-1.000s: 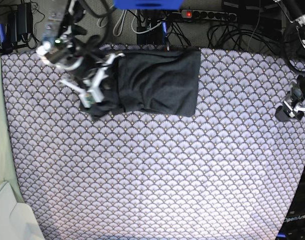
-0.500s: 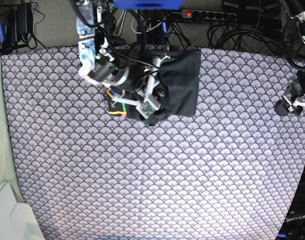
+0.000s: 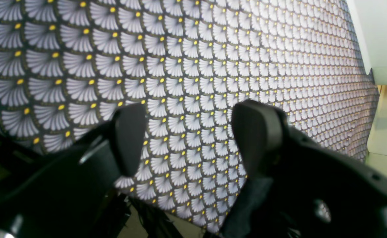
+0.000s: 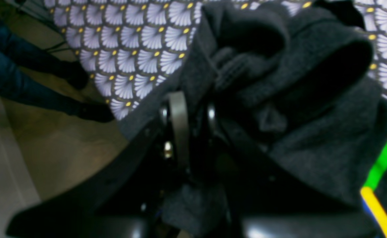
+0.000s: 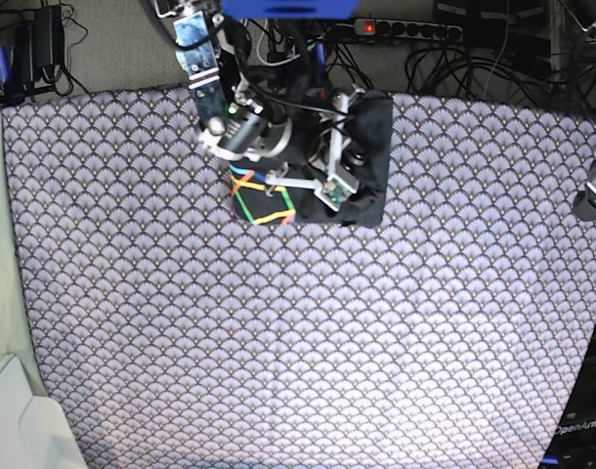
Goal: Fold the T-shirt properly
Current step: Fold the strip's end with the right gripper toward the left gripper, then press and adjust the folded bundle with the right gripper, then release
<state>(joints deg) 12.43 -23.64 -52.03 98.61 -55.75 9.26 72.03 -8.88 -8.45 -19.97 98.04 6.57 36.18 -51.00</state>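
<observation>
The dark charcoal T-shirt (image 5: 372, 137) lies as a folded bundle at the back middle of the table, with its rainbow-line print (image 5: 262, 200) facing up on the turned-over flap. My right gripper (image 5: 339, 182) hangs over the bundle's right half. In the right wrist view the right gripper (image 4: 193, 122) is shut on a bunched fold of the T-shirt (image 4: 312, 132), and the coloured lines (image 4: 380, 172) show at the right edge. My left gripper (image 3: 193, 138) is open with nothing between its fingers. It hovers over bare patterned cloth at the table's far right edge (image 5: 593, 191).
A purple-white scallop-patterned cloth (image 5: 298, 332) covers the table. A power strip and cables (image 5: 405, 29) run behind the back edge. A white box (image 5: 15, 420) sits at the front left corner. A person's legs (image 4: 31, 82) stand beside the table.
My right gripper has carried the shirt's left edge rightward over the bundle, turning the flap so the rainbow print shows. The left arm has drifted slightly to the right.
</observation>
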